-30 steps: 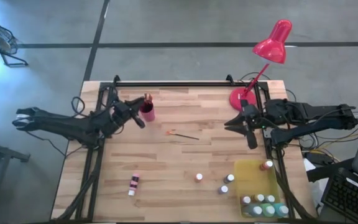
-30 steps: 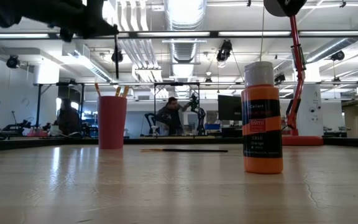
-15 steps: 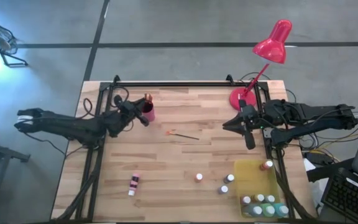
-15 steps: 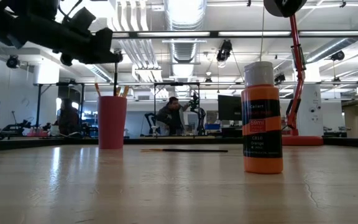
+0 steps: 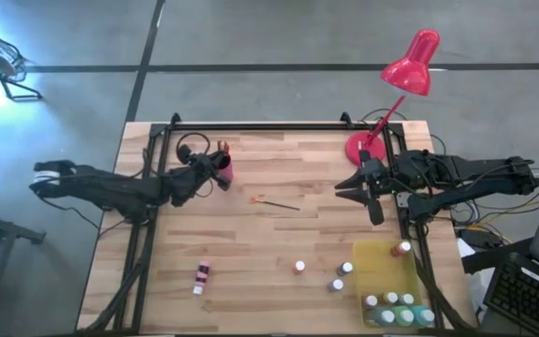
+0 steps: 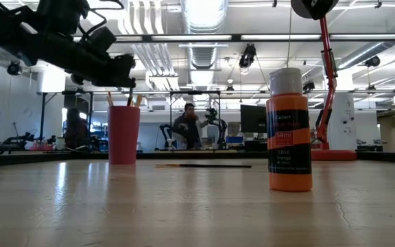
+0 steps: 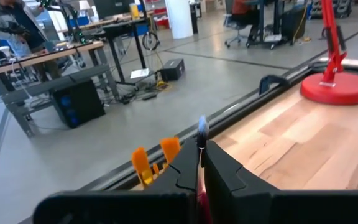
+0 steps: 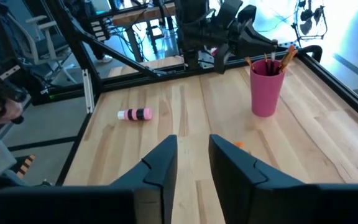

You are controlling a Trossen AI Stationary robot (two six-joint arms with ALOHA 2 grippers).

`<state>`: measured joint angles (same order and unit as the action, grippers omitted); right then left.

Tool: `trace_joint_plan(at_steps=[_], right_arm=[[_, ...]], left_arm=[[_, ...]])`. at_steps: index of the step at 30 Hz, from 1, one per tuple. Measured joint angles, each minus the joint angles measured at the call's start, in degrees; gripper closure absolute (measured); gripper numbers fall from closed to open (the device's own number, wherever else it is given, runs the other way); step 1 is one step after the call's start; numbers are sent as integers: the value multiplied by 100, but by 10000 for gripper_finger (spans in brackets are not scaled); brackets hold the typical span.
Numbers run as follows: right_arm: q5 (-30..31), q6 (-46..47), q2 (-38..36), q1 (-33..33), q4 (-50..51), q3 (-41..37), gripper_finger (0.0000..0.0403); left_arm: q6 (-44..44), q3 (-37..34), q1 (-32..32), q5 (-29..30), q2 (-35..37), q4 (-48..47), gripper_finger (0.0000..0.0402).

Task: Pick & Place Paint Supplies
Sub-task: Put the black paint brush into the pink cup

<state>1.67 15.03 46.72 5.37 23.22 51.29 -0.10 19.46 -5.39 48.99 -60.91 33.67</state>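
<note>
- Left arm: stretched low across the table's left side, reaching toward the far edge; its left gripper hangs directly over the pink cup
- Left gripper, wrist view: fingers pressed together on a thin paintbrush standing upright between them, bristle end up; two orange-tipped brush handles rise from the cup beside it
- Right arm: folded at the table's right edge near the red lamp base; the right gripper points inward above bare wood, fingers a narrow gap apart, holding nothing
- Loose paintbrush: flat at mid-table, between the two grippers
- Pink bottle: on its side near the front left
- Small bottles: near the front, beside the yellow tray, with more inside it
</note>
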Motion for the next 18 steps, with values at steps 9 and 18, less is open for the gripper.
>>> trace_joint_plan(at_steps=[9,18], right_arm=[[0,0,0,0,4,0,297],[0,0,0,0,4,0,287]], left_arm=[[-188,0,-87,22,-289,-92,392],[-363,-2,-116,37,-333,-310,392]])
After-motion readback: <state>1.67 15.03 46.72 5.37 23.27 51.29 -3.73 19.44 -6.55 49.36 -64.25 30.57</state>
